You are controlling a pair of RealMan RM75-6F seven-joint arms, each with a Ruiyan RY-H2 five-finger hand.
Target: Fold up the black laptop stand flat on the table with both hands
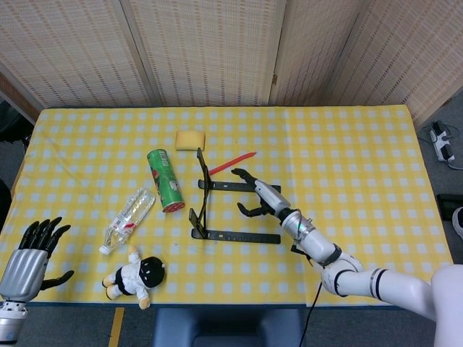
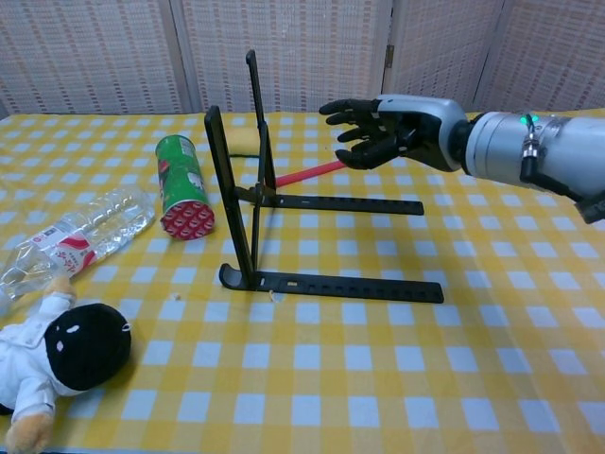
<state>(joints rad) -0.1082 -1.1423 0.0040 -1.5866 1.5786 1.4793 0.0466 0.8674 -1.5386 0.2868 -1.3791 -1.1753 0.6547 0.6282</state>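
Observation:
The black laptop stand (image 1: 224, 210) (image 2: 284, 236) stands unfolded mid-table: two long base bars lie flat, and two uprights rise at their left ends. My right hand (image 1: 255, 195) (image 2: 392, 130) hovers over the stand's far base bar, to the right of the uprights, fingers spread and holding nothing. It touches no part of the stand. My left hand (image 1: 30, 253) is at the table's near left corner, fingers apart and empty, far from the stand. The chest view does not show it.
A green chip can (image 1: 166, 179) (image 2: 183, 183) lies left of the stand. A plastic bottle (image 1: 129, 218) (image 2: 71, 235) and a doll (image 1: 136, 276) (image 2: 52, 355) lie further left. A red pen (image 1: 233, 162) (image 2: 319, 170) and a yellow sponge (image 1: 190, 139) lie behind the stand.

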